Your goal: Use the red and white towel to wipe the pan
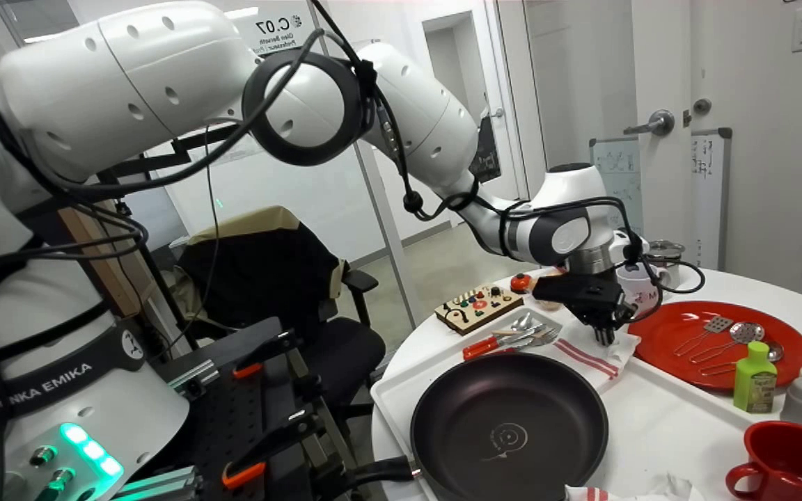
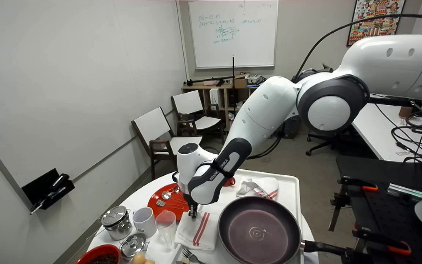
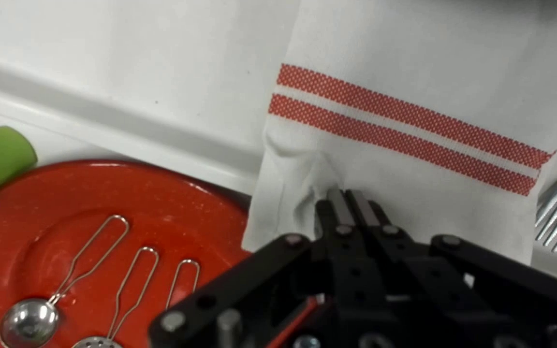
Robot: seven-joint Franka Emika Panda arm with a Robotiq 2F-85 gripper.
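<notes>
1. White tray (image 2: 294, 194): bears the pan (image 2: 256, 234) and most of the red and white towel (image 3: 404, 130); the whole job is laid out on it;
2. Pan: black, its inside uncovered by the towel; the wiping, I judge, is all still to come;
3. Red plate (image 3: 177, 217): beyond the tray's rim; no part in the job;
4. Towel: lies between plate and pan, one end across the rim, mostly flat; not yet lifted clear;
5. Pincer (image 3: 346, 194): narrow, drawn tight together, cloth puckered at its tip; it seems to hold a small fold; the grasp is probably made; lifting, carrying over the pan, lowering and rubbing are left.
</notes>
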